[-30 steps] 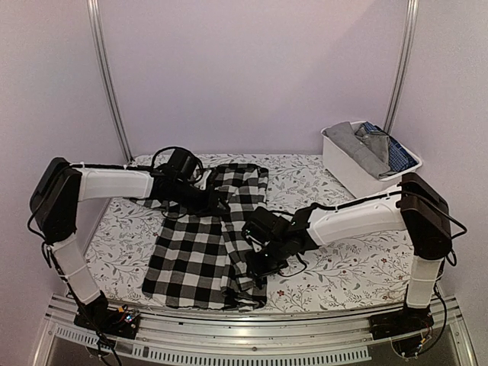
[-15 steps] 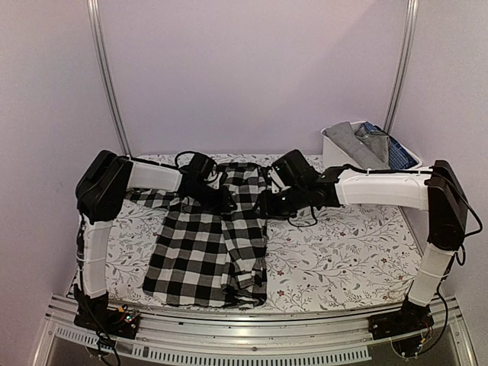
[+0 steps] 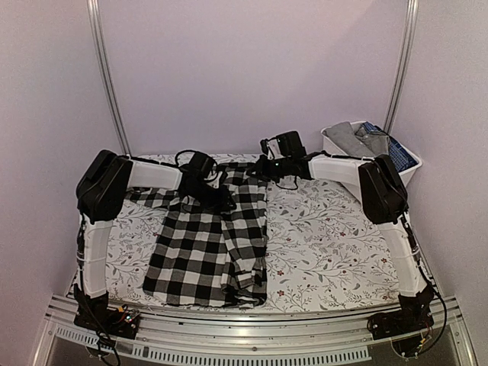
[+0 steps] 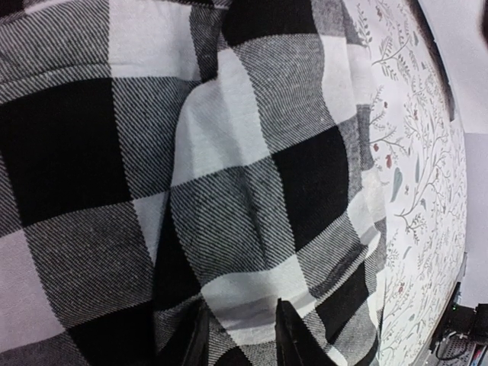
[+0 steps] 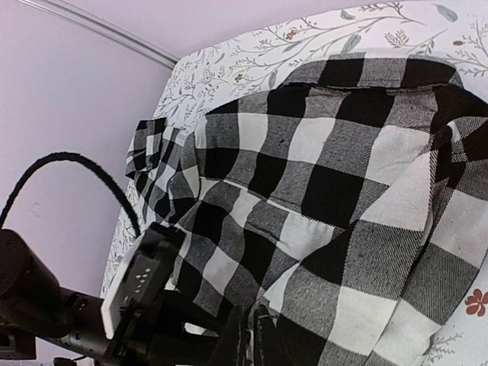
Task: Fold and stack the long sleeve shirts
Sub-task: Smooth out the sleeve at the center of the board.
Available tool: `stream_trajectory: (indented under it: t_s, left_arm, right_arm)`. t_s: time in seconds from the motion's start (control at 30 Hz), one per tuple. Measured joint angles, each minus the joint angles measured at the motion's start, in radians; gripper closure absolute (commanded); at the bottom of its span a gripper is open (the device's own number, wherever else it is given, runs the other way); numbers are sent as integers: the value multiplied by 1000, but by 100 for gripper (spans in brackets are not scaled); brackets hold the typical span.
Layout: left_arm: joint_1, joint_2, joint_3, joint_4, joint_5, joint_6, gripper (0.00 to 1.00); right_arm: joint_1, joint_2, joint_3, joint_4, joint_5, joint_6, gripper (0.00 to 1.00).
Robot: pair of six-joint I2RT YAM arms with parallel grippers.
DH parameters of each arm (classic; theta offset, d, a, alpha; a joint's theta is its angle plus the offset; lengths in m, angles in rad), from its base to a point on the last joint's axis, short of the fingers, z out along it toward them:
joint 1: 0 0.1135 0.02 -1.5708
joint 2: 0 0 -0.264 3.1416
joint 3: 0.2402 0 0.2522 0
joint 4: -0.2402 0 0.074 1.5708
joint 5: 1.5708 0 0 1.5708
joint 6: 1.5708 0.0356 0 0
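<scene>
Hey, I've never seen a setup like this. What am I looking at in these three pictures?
Two robot arms are bolted at the near edge of a table with a flowery cover. The wide picture comes from a fixed camera above and behind them, with the left arm on the left and the right arm on the right. The two close-ups come from a camera on each wrist, looking past its own jaws. A black-and-white checked shirt lies on the table, and both arms reach to its far end. Whether either pair of jaws pinches the cloth, I cannot tell. A white bin at the far right holds more clothes.
</scene>
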Motion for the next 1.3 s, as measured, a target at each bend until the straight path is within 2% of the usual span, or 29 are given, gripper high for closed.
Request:
stream_trajectory:
  t_s: [0.2,0.33,0.6,0.83,0.97,1.07,1.2,1.3]
  left_arm:
    - [0,-29,-3,-37,-4,18,69]
    - [-2,-127,-46,-60,-10,26,69]
    - [-14,-348,-175,-61,-21,25,67]
    - [-15,-464,-298,-69,-54,23,66]
    - [-14,-518,-364,-69,-82,15,66]
    - [-11,-554,-416,-61,-103,5,66]
    - [-8,-595,-483,-56,-113,-12,66]
    - [-8,-625,-520,-52,-113,-21,66]
  right_arm:
    - [-20,238,200,10,-51,69,100]
    - [-30,330,244,42,-51,144,100]
    - [-64,371,283,103,-40,275,97]
    - [-68,375,315,103,-77,250,87]
    - [-67,330,311,40,-93,192,78]
    - [-61,239,264,-13,-97,144,71]
    - [-43,6,45,-51,-61,58,67]
    - [-22,-166,-132,-62,-20,13,60]
